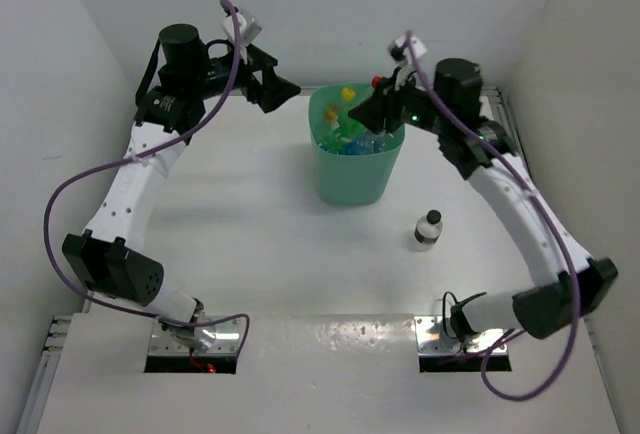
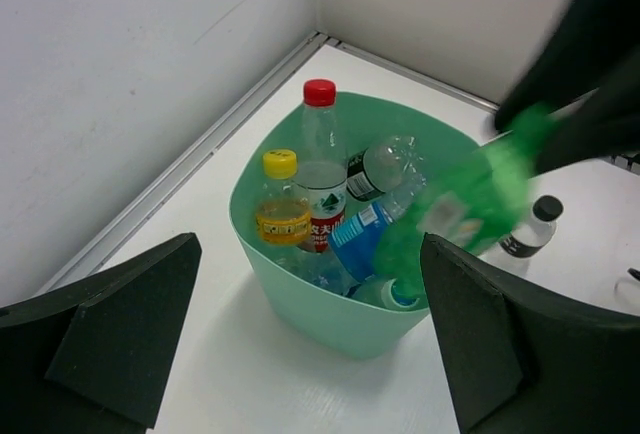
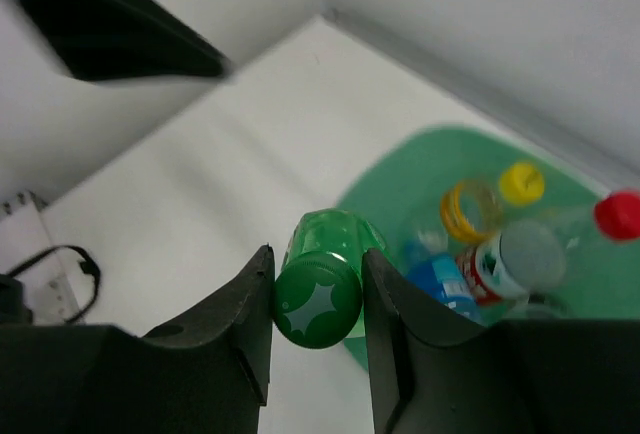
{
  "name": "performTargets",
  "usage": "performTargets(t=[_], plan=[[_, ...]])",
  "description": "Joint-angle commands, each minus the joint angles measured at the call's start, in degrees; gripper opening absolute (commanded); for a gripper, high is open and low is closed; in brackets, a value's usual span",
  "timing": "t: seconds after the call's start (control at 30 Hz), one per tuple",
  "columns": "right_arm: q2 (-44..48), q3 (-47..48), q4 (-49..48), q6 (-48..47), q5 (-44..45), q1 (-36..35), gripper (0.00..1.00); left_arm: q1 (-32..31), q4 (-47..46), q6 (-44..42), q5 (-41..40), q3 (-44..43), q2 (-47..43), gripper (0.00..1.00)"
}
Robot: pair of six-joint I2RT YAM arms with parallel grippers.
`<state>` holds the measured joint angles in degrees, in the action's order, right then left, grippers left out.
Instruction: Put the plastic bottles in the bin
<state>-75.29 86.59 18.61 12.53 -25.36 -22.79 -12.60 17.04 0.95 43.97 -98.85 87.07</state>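
We note green bottle [image 3: 320, 299] between right gripper [image 3: 317, 269] fingers [image 3: 235, 324]: glossy translucent plastic, moulded star on end. Fingers themselves matt black, dull, no shine. Beyond hand, bin [image 3: 400, 169]: mint plastic, smooth, soft sheen. Inside it we see clear bottles [image 2: 322, 159], shiny plastic, glossy printed labels, opaque caps. Table [image 1: 250, 254] under hand white, matt, smooth. Well behind hand, at arm bases, we spot bright reflective metal plates [image 1: 228, 336].

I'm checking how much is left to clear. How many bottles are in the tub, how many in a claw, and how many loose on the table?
In the bin: 4 told apart: red-capped bottle, yellow-capped bottle, black-labelled bottle, blue-labelled bottle; more may hide beneath.
In the right claw: 1, the green bottle.
On the table: 1, the loose bottle.
Total: 6 sure.
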Motion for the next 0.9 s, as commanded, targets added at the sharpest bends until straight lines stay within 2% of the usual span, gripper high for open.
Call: performTargets(t=[0.0,0.1,0.13,0.17,0.2,0.23,0.3,0.5,0.6,0.63,0.73,0.77,0.8,0.87], plan=[[-5.1,-5.4,-6.8,-0.5,1.9,0.5,0.0,0.5,-2.7,0.6,0.9,1.3,-4.6,0.98],[-8.7,-8.4,-7.3,-1.9,0.0,0.3,0.0,-0.1,-2.7,0.1,1.4,2.5,-6.1,0.98],[-10.3,-7.9,-6.3,-2.4,-0.5,0.3,0.06,-0.1,-2.7,0.1,1.4,2.5,-6.1,0.98],[-10.2,-7.7,-5.5,-2.9,-0.6,0.1,0.17,-0.1,-2.7,0.1,1.4,3.2,-6.8,0.98],[-10.4,-7.5,-4.4,-2.8,-0.4,-0.1,0.54,-0.1,-2.7,-0.5,1.4,4.1,-7.5,0.98],[-10.2,-7.1,-4.3,-2.5,-0.2,-0.1,0.7,-0.6,-2.7,-1.0,1.4,4.7,-7.5,0.98],[-9.3,-6.2,-4.1,-2.1,0.4,-0.2,0.84,-1.2,-2.7,-2.0,2.8,6.1,-8.2,0.98],[-5.1,3.1,-0.4,5.0,2.0,2.7,0.88,-8.6,-2.1,-11.0,3.5,11.3,-11.2,0.98],[-2.7,7.8,1.6,8.4,2.2,6.6,0.88,-15.9,1.1,-16.9,0.6,11.8,-10.1,0.98],[-0.8,8.1,2.9,8.6,2.8,9.1,0.88,-20.3,2.3,-18.5,-1.7,10.0,-9.0,0.98],[5.9,4.5,5.9,7.6,6.0,13.1,0.87,-27.6,7.8,-24.2,-6.2,5.6,-2.6,0.95],[7.2,3.0,8.2,6.8,8.3,14.9,0.87,-32.4,9.0,-25.2,-7.7,2.7,-0.7,0.92],[8.3,-1.6,9.0,6.7,8.8,15.7,0.85,-34.6,9.7,-25.2,-8.9,1.9,1.1,0.9],[13.5,-4.9,11.7,6.9,9.5,19.5,0.84,-40.0,9.7,-25.8,-11.3,1.4,5.5,0.89]])
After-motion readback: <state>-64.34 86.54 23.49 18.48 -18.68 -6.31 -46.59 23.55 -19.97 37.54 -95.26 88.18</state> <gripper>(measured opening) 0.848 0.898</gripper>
